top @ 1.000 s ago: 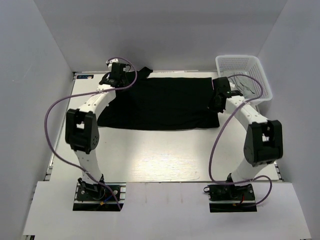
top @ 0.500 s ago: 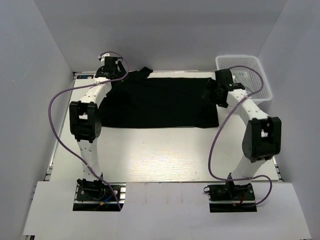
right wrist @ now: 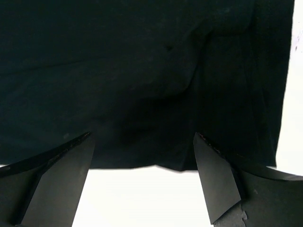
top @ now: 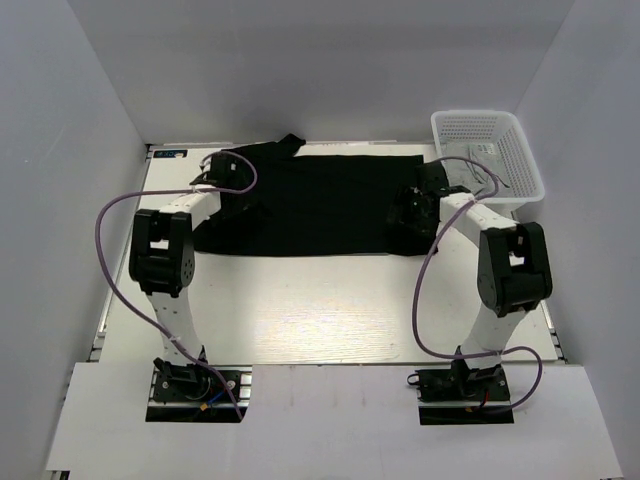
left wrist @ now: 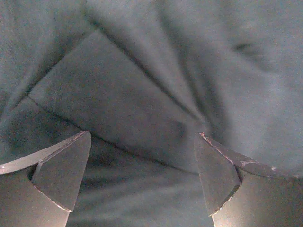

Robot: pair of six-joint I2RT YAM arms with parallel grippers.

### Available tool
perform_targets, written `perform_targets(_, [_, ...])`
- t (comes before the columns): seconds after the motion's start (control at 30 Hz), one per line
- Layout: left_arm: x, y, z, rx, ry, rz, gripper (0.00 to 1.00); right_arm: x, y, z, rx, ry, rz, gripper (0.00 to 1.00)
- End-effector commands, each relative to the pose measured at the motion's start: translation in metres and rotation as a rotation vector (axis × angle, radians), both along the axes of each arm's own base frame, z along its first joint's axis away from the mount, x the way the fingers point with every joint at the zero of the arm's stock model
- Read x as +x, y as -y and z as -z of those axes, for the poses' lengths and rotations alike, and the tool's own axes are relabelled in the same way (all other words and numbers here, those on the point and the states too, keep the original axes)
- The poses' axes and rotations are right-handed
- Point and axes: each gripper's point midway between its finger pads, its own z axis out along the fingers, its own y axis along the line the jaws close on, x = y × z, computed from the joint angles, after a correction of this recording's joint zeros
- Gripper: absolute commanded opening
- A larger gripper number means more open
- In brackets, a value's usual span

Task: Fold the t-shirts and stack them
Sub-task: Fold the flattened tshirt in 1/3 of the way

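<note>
A black t-shirt (top: 320,205) lies spread flat across the far half of the white table (top: 320,310), a sleeve poking out at its back left. My left gripper (top: 230,176) hovers low over the shirt's left end, open; in the left wrist view creased cloth (left wrist: 156,85) fills the frame between the left gripper's (left wrist: 142,175) spread fingers. My right gripper (top: 406,212) is over the shirt's right end, open. In the right wrist view the right gripper (right wrist: 142,177) straddles the shirt's edge (right wrist: 118,71), holding nothing. A light grey cloth (top: 466,172) lies in the basket.
A white plastic mesh basket (top: 500,128) stands at the back right corner, close to the right arm. White walls close in the table on three sides. Purple cables loop off both arms. Bare tabletop (right wrist: 142,198) shows under the right gripper.
Both grippers went from shut to open and let go of the shirt. Both then moved down over the shirt's ends, and the cloth settled flat.
</note>
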Motion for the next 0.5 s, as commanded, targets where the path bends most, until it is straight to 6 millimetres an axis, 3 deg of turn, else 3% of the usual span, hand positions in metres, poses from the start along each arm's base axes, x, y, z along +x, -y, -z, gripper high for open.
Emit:
perform_targets(0.0, [-0.006,-0.009,0.015,-0.047,-0.046,-0.047,1.0,0.009,0.008,0.015,-0.038,0.013,0.024,0.9])
perform_targets(0.07, [-0.022,-0.017,0.03,-0.037,-0.095,-0.084,1.0,0.003,0.013,0.031,-0.045,-0.021,0.041,0.9])
perform_targets(0.1, [-0.03,-0.027,0.038,-0.013,-0.12,-0.117,1.0,-0.007,0.025,0.04,-0.089,-0.063,0.075,0.9])
perform_targets(0.17, [-0.046,-0.035,0.046,-0.013,-0.153,-0.16,1.0,-0.017,0.035,0.049,-0.116,-0.107,0.121,0.9])
perform_targets(0.2, [-0.064,-0.044,0.058,-0.007,-0.194,-0.191,1.0,-0.019,0.045,0.046,-0.132,-0.105,0.149,0.9])
perform_targets(0.23, [-0.073,-0.05,0.055,-0.012,-0.202,-0.214,1.0,-0.041,0.053,0.062,-0.158,-0.156,0.172,0.9])
perform_targets(0.27, [-0.089,-0.048,0.062,-0.026,-0.232,-0.226,1.0,-0.045,0.058,0.055,-0.151,-0.145,0.201,0.9])
perform_targets(0.3, [-0.099,-0.048,0.063,-0.024,-0.243,-0.226,1.0,-0.058,0.063,0.062,-0.157,-0.171,0.214,0.9])
perform_targets(0.33, [-0.101,-0.048,0.062,-0.048,-0.226,-0.234,1.0,-0.065,0.062,0.059,-0.139,-0.175,0.21,0.9])
perform_targets(0.37, [-0.114,-0.048,0.06,-0.053,-0.229,-0.244,1.0,-0.086,0.065,0.07,-0.149,-0.216,0.204,0.9])
perform_targets(0.43, [-0.13,-0.052,0.057,-0.04,-0.252,-0.276,1.0,-0.094,0.061,0.057,-0.114,-0.177,0.195,0.9])
perform_targets(0.47, [-0.143,-0.052,0.06,-0.04,-0.275,-0.285,1.0,-0.121,0.064,0.073,-0.12,-0.23,0.199,0.9])
